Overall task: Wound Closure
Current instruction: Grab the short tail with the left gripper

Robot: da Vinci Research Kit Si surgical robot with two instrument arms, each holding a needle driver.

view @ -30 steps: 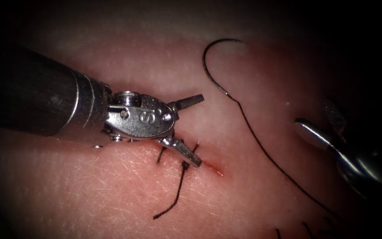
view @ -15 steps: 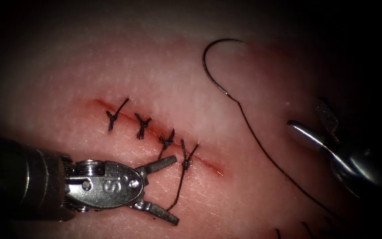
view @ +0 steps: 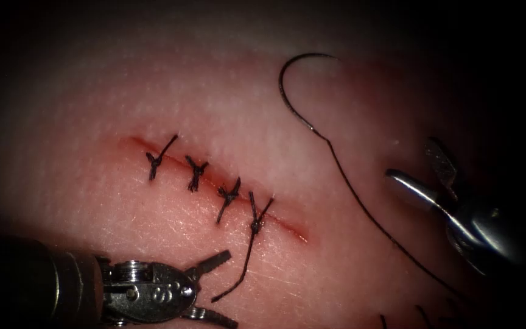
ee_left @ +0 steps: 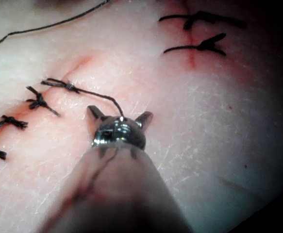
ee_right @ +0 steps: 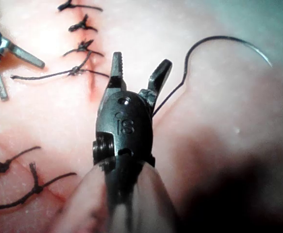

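Now the left tool sits at about seven o'clock in the endoscope view, its jaws spread apart and holding nothing, with the long free tail of the last stitch lying just beside its upper jaw. At about three o'clock, the right tool also has its jaws apart and empty. The needle lies free on the tissue at about one o'clock, to the right of the cut, not in the tissue and well apart from both tools. Its thread trails from the needle's end down toward five o'clock, passing between the cut and the right tool. Four knotted stitches cross the cut, and a short reddened stretch at its right end lies beyond the last knot.
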